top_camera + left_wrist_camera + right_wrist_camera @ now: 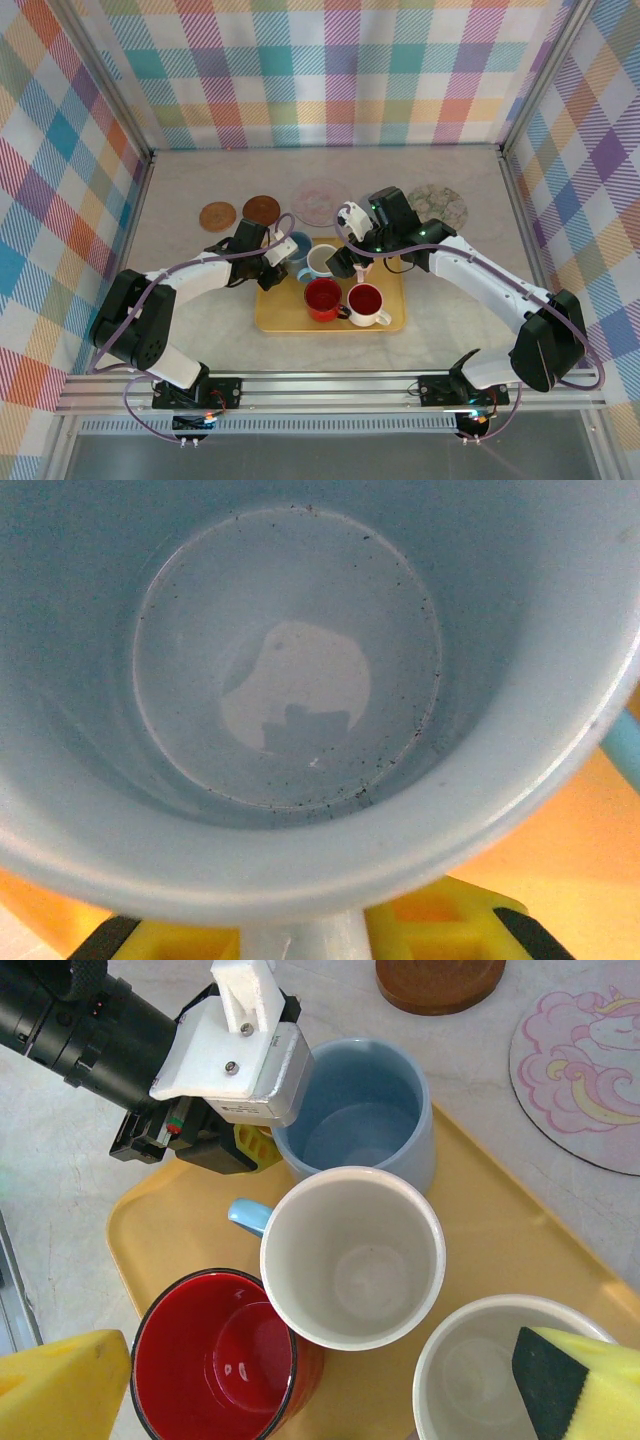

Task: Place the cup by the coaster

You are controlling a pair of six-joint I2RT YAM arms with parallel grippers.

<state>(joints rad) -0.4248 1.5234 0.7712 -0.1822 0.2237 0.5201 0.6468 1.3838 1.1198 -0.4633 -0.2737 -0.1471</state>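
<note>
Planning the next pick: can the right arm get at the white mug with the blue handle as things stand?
Probably yes. The right gripper hangs open above the white mug, its rim bare; the blue cup and red cup crowd its sides, so pinch the rim.

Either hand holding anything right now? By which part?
Left hand sits at the blue cup's handle, fingers closed on either side of it, cup on the tray; a firm grip cannot be told. Right hand is open, holding nothing.
</note>
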